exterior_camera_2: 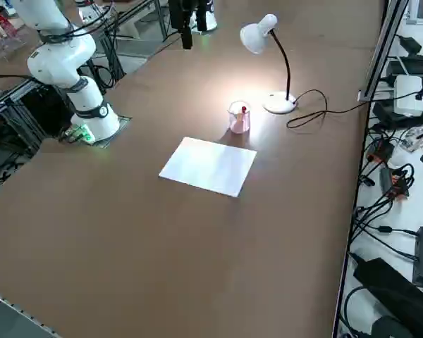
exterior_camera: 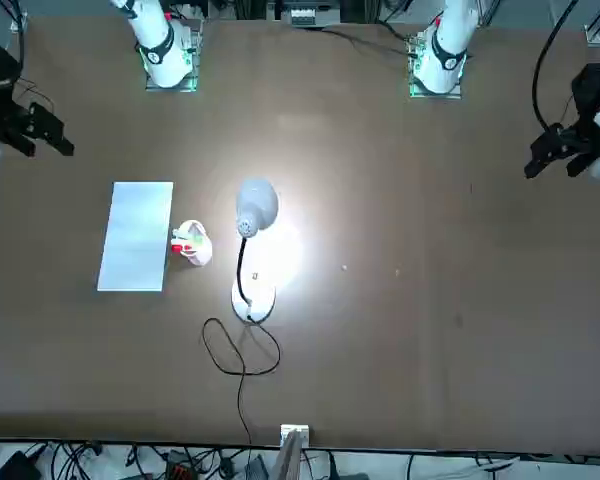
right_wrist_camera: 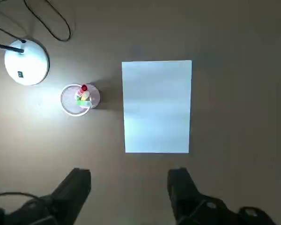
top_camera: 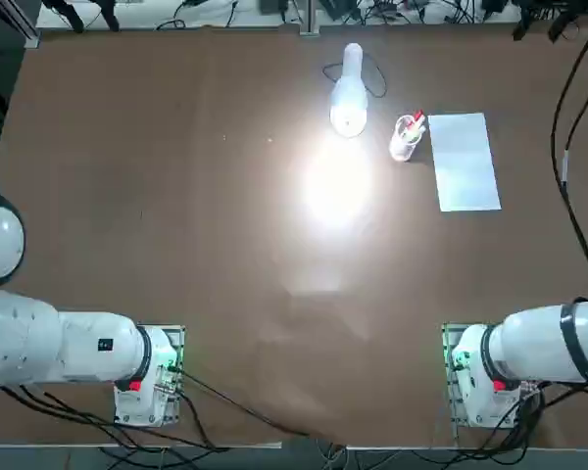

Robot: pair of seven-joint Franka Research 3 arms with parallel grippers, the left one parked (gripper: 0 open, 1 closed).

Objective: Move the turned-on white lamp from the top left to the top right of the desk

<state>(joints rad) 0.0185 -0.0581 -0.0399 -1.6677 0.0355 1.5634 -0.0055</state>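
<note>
Currently on the desk (top_camera: 225, 245): 1 small white lamp (top_camera: 349, 103), lit, with round disc base (exterior_camera_2: 279, 103), slim black neck (exterior_camera_2: 287, 65) and white elongated head (exterior_camera: 257, 207); upright at the far side of the desk, around the middle of its width in the top view, its bright glow falling on the brown surface on the robot's side of it. 1 black cord (exterior_camera: 242, 372), looped behind the base and running to the far edge. 1 clear cup (exterior_camera_2: 239, 118), upright, just right of the lamp, holding pens, 1 with a red end. 1 white paper sheet (top_camera: 465, 163), flat, right of the cup, apart from it. 1 right claw (right_wrist_camera: 129, 176), over the desk, 2 dark fingers (right_wrist_camera: 75, 190) spread wide apart, nothing between them, touching neither lamp nor cup.
</note>
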